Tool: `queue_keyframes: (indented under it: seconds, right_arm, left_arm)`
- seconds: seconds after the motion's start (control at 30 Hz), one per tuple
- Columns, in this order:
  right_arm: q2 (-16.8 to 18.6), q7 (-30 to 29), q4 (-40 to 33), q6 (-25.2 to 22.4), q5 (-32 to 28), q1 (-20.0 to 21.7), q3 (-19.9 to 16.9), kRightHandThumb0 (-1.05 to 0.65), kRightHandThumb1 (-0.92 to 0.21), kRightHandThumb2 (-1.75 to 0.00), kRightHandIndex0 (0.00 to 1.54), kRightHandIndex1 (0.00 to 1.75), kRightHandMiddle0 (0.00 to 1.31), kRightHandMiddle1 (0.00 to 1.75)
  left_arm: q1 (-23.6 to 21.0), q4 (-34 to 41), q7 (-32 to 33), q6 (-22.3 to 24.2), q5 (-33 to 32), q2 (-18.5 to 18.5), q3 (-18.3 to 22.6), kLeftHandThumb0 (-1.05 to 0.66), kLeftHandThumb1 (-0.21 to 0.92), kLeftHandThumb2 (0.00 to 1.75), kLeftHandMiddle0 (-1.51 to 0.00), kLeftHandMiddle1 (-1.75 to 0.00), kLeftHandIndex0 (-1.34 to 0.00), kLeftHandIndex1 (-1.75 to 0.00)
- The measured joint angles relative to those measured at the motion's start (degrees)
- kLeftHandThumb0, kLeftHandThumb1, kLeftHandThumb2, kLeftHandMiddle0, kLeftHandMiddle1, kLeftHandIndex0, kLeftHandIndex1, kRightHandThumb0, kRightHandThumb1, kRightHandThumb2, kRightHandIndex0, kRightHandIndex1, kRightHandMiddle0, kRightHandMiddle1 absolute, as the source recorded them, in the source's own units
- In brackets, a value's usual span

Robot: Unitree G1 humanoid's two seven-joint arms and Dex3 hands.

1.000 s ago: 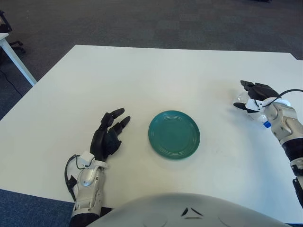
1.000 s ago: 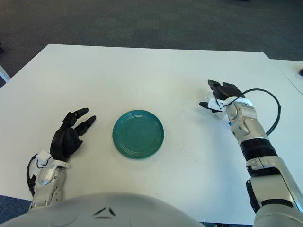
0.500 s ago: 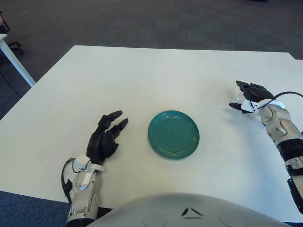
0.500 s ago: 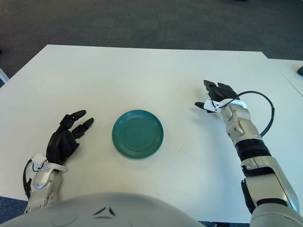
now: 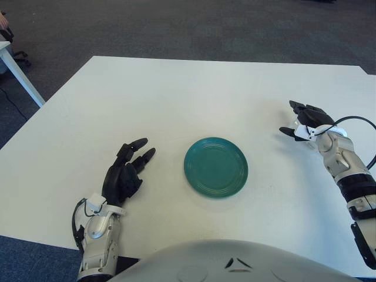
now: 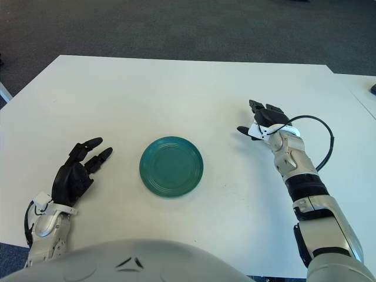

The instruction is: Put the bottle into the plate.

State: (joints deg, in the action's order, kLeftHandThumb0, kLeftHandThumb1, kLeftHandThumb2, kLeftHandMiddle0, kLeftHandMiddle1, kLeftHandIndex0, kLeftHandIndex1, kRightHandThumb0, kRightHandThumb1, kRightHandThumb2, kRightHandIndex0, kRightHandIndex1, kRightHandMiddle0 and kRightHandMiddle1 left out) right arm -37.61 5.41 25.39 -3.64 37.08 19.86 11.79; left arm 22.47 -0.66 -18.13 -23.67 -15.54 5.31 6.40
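A round teal plate (image 5: pixel 215 167) lies empty on the white table (image 5: pixel 176 100), near its front middle. To the plate's right, my right hand (image 5: pixel 290 119) hovers just over the table with its dark fingers curled around a small clear bottle (image 5: pixel 301 131). The hand hides most of the bottle; only a pale sliver shows between thumb and fingers. My left hand (image 5: pixel 127 169) shows to the left of the plate, fingers spread and holding nothing.
The table's left corner runs diagonally toward dark blue carpet (image 5: pixel 176 23). Part of another white table (image 5: pixel 14 64) stands at the far left. My own grey torso (image 5: pixel 235 261) fills the bottom edge of the view.
My right hand has moved left toward the plate with the bottle, whose blue cap no longer shows. My left hand has slid back toward the table's front edge.
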Motion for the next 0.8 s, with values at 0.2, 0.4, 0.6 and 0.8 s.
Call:
queue_keyframes:
  seconds: [0.2,0.4,0.6,0.8]
  right_arm:
    - [0.24,-0.01,-2.08,-1.49,-0.66,-2.16,-0.94,-1.05,-0.92,-0.67,0.03,0.00,0.04,0.05]
    - [0.23,-0.11,-3.42,-2.44,-0.98,-3.55,-1.76,-1.05,-0.92,-0.67,0.03,0.00,0.04,0.05]
    - [0.23,-0.17,-4.78,-3.69,-1.11,-4.77,-2.71,-1.05,-0.92,-0.67,0.04,0.01,0.05,0.06]
    - [0.35,-0.44,-6.35,-4.99,-1.98,-5.67,-3.87,-1.05,-0.92,-0.66,0.06,0.01,0.04,0.06]
  left_arm:
    - [0.01,0.00,-0.56,0.12,-0.29,0.20,0.33,-0.64,0.92,0.96,-0.67,0.00,-0.26,-0.80]
    - [-0.05,-0.06,-0.85,0.56,-1.04,0.41,0.76,-0.64,0.92,0.96,-0.67,0.00,-0.26,-0.80]
    - [-0.84,-0.56,-1.49,0.69,-1.47,0.87,1.40,-0.64,0.92,0.96,-0.67,0.00,-0.26,-0.80]
    - [-1.66,-1.87,-1.77,0.77,-1.86,1.31,2.03,-0.64,0.92,0.96,-0.67,0.00,-0.26,-0.80]
